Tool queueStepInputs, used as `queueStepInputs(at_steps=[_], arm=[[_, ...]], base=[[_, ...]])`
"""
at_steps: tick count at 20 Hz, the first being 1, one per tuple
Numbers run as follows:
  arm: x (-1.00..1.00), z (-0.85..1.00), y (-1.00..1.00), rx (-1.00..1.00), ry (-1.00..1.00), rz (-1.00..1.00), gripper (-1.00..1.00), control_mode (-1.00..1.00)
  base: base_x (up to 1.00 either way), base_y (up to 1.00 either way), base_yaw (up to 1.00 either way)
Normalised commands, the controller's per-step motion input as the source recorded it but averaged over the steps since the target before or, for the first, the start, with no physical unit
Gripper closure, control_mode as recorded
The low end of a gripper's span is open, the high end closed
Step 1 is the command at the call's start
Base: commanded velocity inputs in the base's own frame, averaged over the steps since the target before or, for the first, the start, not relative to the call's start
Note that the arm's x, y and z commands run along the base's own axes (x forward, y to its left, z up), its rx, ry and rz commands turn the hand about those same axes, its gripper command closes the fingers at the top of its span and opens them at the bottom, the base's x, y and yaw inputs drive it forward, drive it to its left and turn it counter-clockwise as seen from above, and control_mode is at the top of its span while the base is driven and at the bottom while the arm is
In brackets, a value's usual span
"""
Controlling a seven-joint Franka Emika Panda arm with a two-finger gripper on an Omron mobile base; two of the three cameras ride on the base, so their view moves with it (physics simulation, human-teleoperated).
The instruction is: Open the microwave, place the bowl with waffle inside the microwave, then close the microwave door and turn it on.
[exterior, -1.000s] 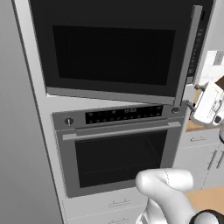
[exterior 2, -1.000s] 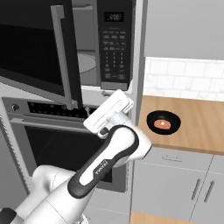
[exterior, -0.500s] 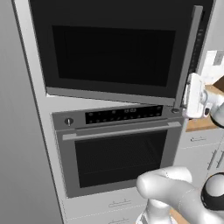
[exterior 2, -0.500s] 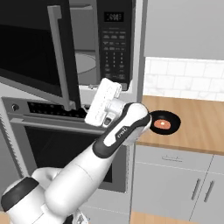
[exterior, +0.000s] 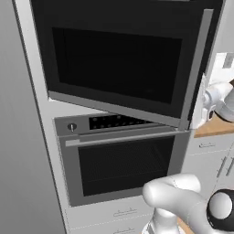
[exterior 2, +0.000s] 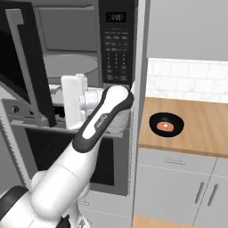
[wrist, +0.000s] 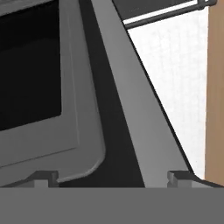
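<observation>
Microwave door [exterior: 119, 64] is standing swung partway out from the microwave [exterior 2: 116, 42], its grey vertical handle [exterior 2: 31, 67] at the free edge. The gripper [wrist: 113, 177] is sitting just behind that edge, fingertips [wrist: 43, 177] spread wide with the door's rim between them. The bowl with waffle [exterior 2: 166, 124] is resting near the counter's [exterior 2: 196, 133] left edge.

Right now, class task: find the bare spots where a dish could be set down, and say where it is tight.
Free: the wooden counter either side of the black bowl with waffle, up to the tiled wall. Free too: the microwave cavity behind the open microwave door. Tight: the doorway, where the gripper sits by the door's edge.
</observation>
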Motion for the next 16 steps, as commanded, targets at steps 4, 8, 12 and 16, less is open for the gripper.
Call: queueStepInputs(at_steps=[4, 8, 12, 16], arm=[[-1.0, 0.0, 1.0, -0.11, -0.23, 0.21, -1.0, -1.0], [-1.0, -0.01, 1.0, -0.13, -0.22, 0.18, -1.0, -1.0], [-1.0, -0.08, 1.0, -0.27, -0.27, 0.1, -1.0, -1.0], [-0.56, -0.19, 0.17, -0.21, -0.18, -0.01, -1.0, -1.0]], base=[[0.0, 0.0, 0.0], [0.0, 0.0, 0.0], [0.0, 0.0, 0.0], [0.0, 0.0, 0.0]])
